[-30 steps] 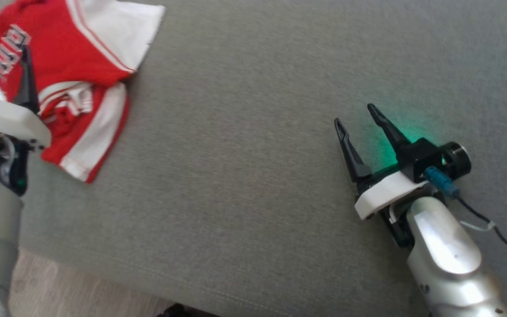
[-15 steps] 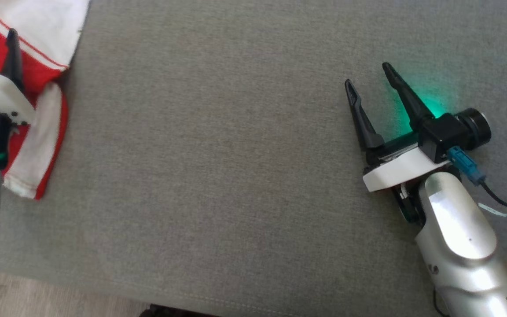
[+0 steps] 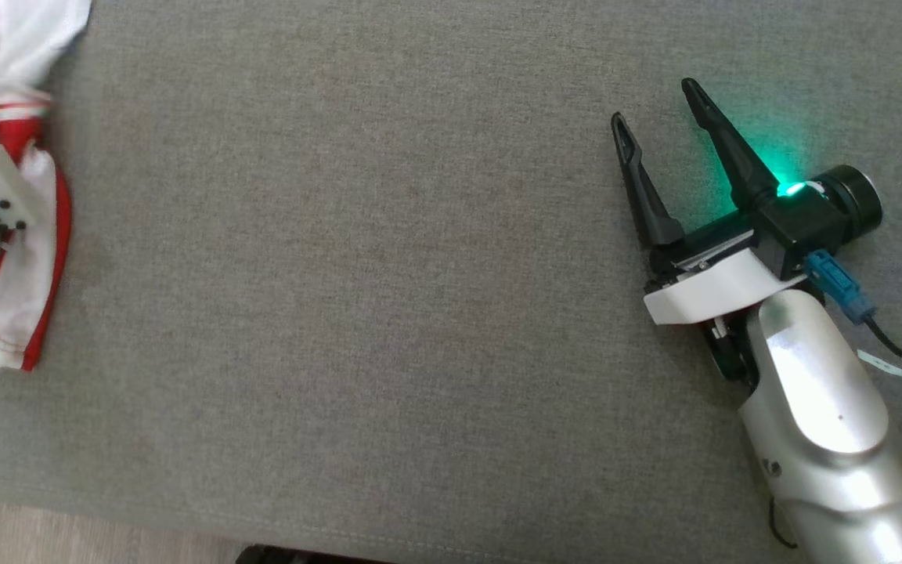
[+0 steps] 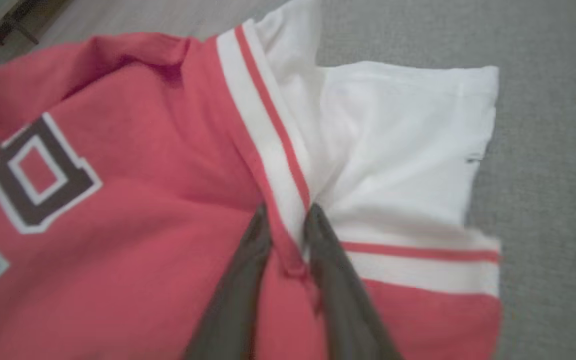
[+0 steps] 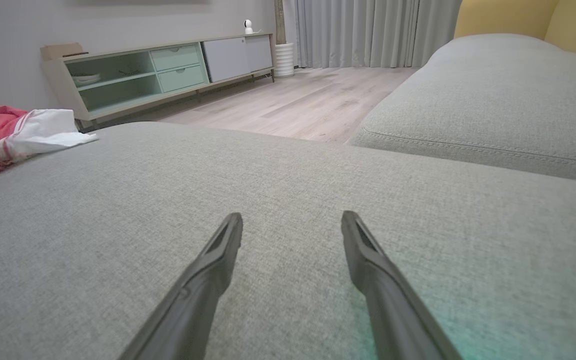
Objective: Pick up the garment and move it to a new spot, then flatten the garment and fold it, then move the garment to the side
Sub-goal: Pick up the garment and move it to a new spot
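So the garment (image 4: 143, 175), a red and white jersey with dark block letters, sits bunched at the far left edge of the grey sofa cushion (image 3: 357, 274). The left gripper (image 4: 288, 215) comes at it from the cushion's front-left corner. Its fingers are pulled in narrow and pinch a raised fold right along the white-and-red stripe where the red body meets the white sleeve. In the head view that arm is mostly cut off: just a white wrist plate and one dark fingertip poking into the cloth (image 3: 28, 298).

The right gripper (image 3: 653, 102) is way over on the cushion's right side, well apart from the jersey. Its silver forearm comes up from the cushion's front-right corner, angled a bit inward. The fingers are spread wide with nothing between them, low over bare cushion fabric and pointing toward the cushion's back edge. A green light (image 3: 791, 188) on the wrist throws a glow onto the grey weave beside it.

From the right wrist the jersey (image 5: 28, 132) is a small heap at the cushion's far left. Past the cushion there's wood floor (image 5: 293, 100) and a low cabinet (image 5: 158, 75).
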